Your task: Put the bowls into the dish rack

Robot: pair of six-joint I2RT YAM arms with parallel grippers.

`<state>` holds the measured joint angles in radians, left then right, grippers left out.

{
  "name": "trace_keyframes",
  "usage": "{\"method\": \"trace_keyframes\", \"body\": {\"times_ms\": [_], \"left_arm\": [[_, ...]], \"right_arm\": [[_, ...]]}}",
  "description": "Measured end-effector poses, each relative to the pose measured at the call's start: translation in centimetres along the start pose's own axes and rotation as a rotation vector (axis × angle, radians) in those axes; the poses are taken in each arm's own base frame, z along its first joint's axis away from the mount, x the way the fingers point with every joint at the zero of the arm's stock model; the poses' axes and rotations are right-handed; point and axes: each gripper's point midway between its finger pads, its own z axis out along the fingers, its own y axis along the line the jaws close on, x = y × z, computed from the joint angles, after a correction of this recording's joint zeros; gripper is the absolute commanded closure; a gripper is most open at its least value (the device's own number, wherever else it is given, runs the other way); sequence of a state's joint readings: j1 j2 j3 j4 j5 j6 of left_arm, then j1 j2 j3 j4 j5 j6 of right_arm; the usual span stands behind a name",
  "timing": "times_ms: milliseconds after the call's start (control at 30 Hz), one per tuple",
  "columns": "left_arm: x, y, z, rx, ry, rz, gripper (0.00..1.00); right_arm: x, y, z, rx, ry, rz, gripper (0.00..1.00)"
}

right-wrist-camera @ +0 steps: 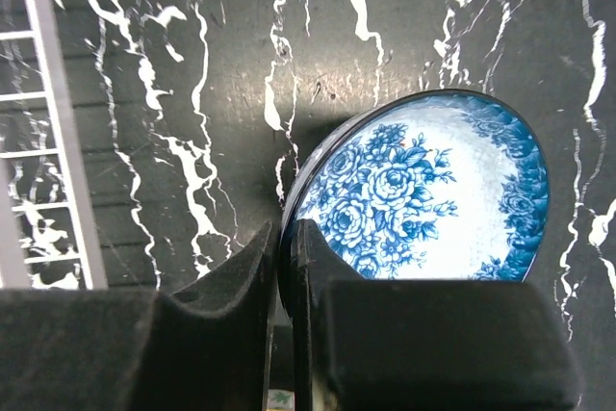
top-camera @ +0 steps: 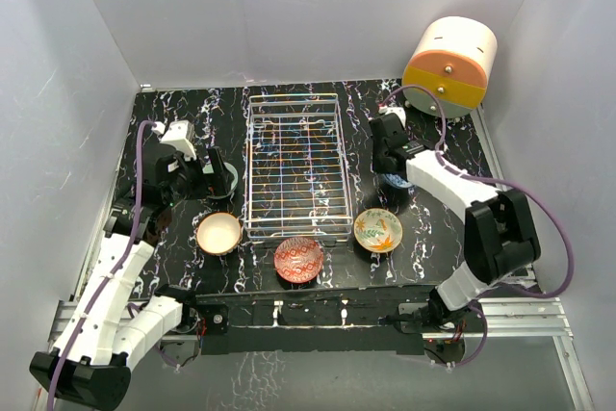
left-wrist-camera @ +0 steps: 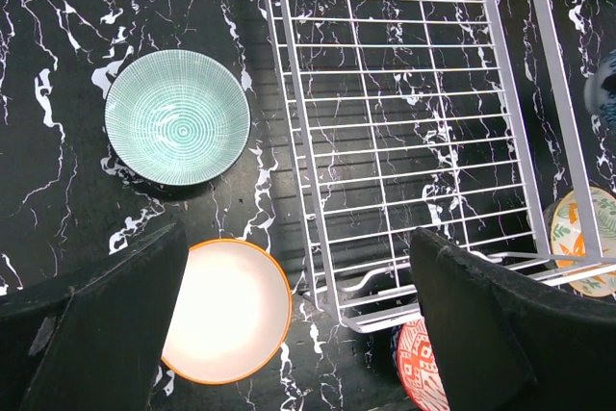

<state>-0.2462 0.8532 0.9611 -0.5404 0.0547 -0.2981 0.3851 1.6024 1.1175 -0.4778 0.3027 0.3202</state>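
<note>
Holding left gripper (left-wrist-camera: 298,236) wide open and empty, pointing down over table (top-camera: 192,113) left of rack (top-camera: 296,168), arm bending up from its base at the near edge. Looking down on mint bowl (left-wrist-camera: 177,115) and, nearer, cream bowl (left-wrist-camera: 231,310), both resting on the table beside the rack's left side. Sitting just off the rack's near end: red bowl (top-camera: 298,260), then leafy bowl (top-camera: 377,229). Pinching blue bowl (right-wrist-camera: 423,199) by its rim in right gripper (right-wrist-camera: 281,247), clamped tight, just right of the rack, forearm reaching forward from a raised elbow, wrist angling down.
</note>
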Motion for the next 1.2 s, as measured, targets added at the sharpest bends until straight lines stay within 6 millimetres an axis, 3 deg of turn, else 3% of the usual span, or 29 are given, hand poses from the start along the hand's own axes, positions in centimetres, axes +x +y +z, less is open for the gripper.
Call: {"method": "trace_keyframes", "body": {"times_ms": [200,300,400,567,767,867,967,1200], "left_arm": [[0.5,0.3,0.0,-0.009,0.005,-0.001,0.03],[0.5,0.3,-0.1,-0.012,0.005,-0.001,0.03],[0.5,0.4,-0.2,-0.013,0.002,-0.001,0.03],[0.5,0.4,-0.3,-0.015,0.0,-0.001,0.03],[0.0,0.4,-0.9,-0.019,-0.015,0.0,0.03],[-0.7,0.2,-1.5,-0.016,-0.036,0.0,0.03],[-1.4,0.0,-2.2,-0.015,-0.061,0.002,0.03],[-2.2,0.0,-3.6,-0.023,-0.097,0.002,0.03]], "right_arm": [[-3.4,-0.2,-3.5,-0.03,-0.12,0.04,0.92],[-5.6,0.8,-5.2,-0.096,-0.17,0.057,0.92],[-8.7,3.1,-7.5,-0.227,-0.222,0.075,0.92],[-14.4,9.0,-13.4,-0.578,-0.345,0.117,0.92],[-17.2,14.9,-18.5,-0.987,-0.399,0.186,0.92],[-17.6,17.5,-19.3,-1.138,-0.391,0.219,0.92],[-17.1,20.1,-18.6,-1.248,-0.35,0.257,0.92],[-13.9,25.8,-14.1,-1.431,-0.183,0.373,0.92]]}}
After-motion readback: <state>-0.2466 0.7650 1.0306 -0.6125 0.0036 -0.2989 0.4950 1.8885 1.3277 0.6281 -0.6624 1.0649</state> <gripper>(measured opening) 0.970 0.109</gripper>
